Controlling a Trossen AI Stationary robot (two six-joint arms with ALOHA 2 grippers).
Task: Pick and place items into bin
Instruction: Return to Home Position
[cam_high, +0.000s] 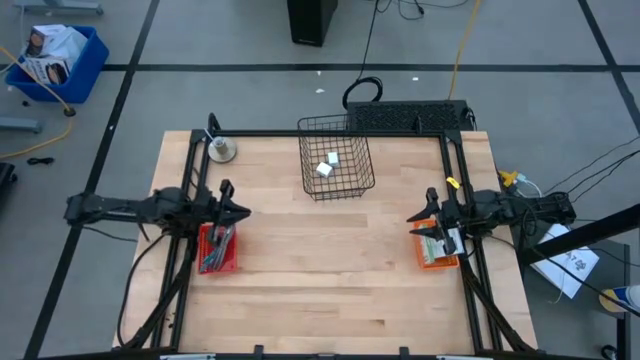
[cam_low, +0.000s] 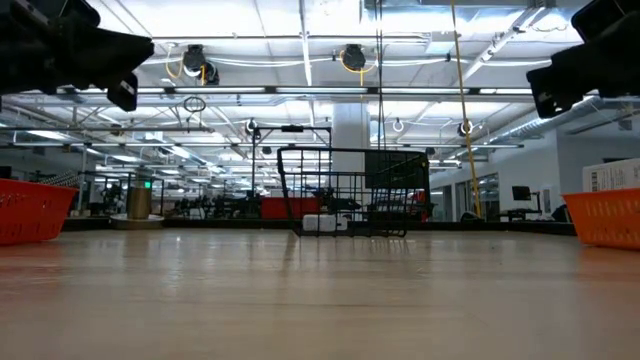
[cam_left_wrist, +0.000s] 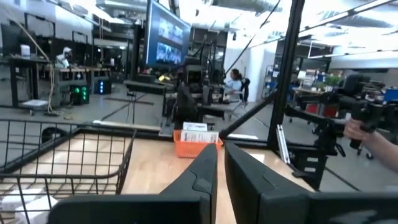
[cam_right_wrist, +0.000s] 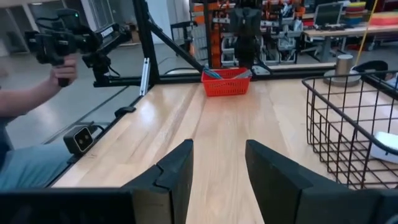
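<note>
- Since every item I can find already lies in a basket, I judge the step in hand to be the return to rest, not another pick.
- My left jaws, at the end of my left arm (cam_high: 130, 208), hang above the desk (cam_high: 330, 290), over the left orange basket (cam_high: 218, 270). They are drawn nearly together with only a slit between them, and they grip nothing.
- My right jaws, on my right arm (cam_high: 510, 208), hang over the right orange basket (cam_high: 440, 265), spread apart and empty.
- To do this well I would draw each arm back slowly and level. I would keep height over the basket rim beneath it and keep off the black frame post (cam_high: 195, 180) alongside.
- A person's hand (cam_left_wrist: 360, 127) holds a dark device just beside the desk, so I would make no wide swing outward.
- Counted: two arms, two orange baskets, one black wire basket (cam_high: 368, 160) at the far middle of the desk.
- Two small white blocks (cam_high: 324, 170) lie in the wire basket, near each other.
- One grey metal tool (cam_high: 212, 250) and one blue-handled tool (cam_right_wrist: 214, 73) lie in the left orange basket; I cannot tell whether more is under them.
- One white card (cam_left_wrist: 194, 127) with black marks shows above the right basket's rim; how many lie there I cannot tell.
- One round metal piece (cam_high: 221, 150) stands at the far left corner, apart from all baskets.
</note>
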